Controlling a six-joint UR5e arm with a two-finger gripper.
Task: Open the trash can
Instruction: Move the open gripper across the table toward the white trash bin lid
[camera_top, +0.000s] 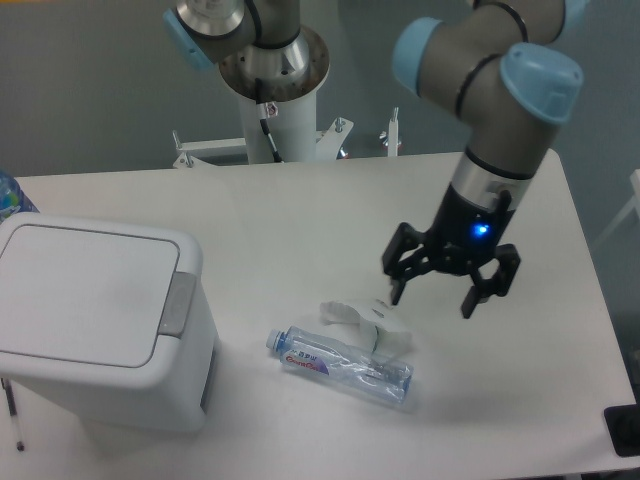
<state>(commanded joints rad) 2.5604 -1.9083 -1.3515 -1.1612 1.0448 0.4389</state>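
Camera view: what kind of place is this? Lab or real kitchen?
Most likely a robotics lab bench: a pedestal-mounted arm with an open gripper, a bare white table against a plain grey wall, and staged props, the trash can and plastic bottle.

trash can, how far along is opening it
Nothing looks done: the trash can has its flat lid down and the grey latch untouched. In hand: the gripper, fingers spread and empty, hangs over the table right of the crumpled white piece and plastic bottle, far from the can. Left: reach the latch, press it, let the lid lift.
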